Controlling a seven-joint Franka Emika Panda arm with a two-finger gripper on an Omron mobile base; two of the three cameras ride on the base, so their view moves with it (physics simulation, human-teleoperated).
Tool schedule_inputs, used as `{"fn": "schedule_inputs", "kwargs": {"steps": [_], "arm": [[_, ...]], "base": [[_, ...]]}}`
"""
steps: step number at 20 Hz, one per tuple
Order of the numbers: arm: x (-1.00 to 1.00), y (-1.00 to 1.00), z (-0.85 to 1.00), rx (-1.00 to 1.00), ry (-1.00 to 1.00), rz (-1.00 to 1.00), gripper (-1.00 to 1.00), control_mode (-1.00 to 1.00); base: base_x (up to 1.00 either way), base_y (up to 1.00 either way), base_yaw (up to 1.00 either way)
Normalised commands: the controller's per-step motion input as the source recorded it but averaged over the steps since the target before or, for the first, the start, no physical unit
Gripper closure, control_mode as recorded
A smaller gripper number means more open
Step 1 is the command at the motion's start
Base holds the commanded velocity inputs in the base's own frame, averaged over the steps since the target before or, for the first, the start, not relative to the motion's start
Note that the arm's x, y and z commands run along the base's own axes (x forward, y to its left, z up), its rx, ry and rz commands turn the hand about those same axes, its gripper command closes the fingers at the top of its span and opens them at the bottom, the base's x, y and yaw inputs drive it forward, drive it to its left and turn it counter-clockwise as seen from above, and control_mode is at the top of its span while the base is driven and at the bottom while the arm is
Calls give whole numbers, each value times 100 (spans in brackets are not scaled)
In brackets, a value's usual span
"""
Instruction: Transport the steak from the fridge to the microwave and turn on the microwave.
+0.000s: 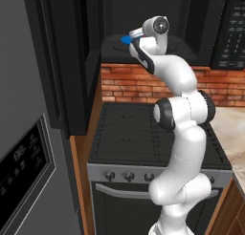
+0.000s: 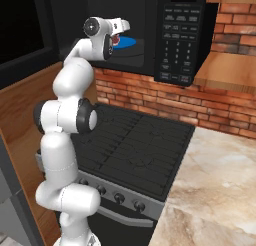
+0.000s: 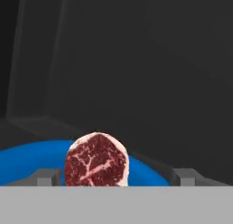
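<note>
The arm reaches up into the open microwave [image 2: 150,35], its hand held level so the gripper [image 3: 116,176] points toward the back wall, which suits setting food on the blue plate [image 3: 27,159] without tipping it. In the hand view the steak [image 3: 95,160] stands on edge over the plate, its marbled face turned to the camera. The two fingers [image 3: 45,177] stand wide apart, one off to each side of the meat, and a clear gap shows between the steak and each of them, so the grip looks let go. The steak sits nearer the left-hand finger than the other in that view. Whether it rests on the plate or is tipping over I cannot tell. From the right base view the hand hangs just over the blue disc, with the keypad [image 2: 177,45] to its right above the black stove [image 2: 135,145]. The likely job left is to draw the hand out, shut the door and press start
</note>
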Motion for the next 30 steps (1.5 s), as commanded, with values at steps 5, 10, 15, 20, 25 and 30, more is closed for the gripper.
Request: {"fn": "schedule_inputs", "kwargs": {"steps": [5,10,15,20,25,30], "arm": [[-6,0,0,2,1,0,-100,-100],[-67,0,18,6,-7,0,-100,-100],[-100,0,3,5,-4,-1,-100,-100],[-100,0,-10,0,0,-1,-100,-100],[-100,4,35,0,-12,0,-100,-100],[-100,8,28,0,-12,0,-100,-100]], "base": [[0,0,0],[0,0,0],[0,0,0],[0,0,0],[0,0,0],[0,0,0]]}}
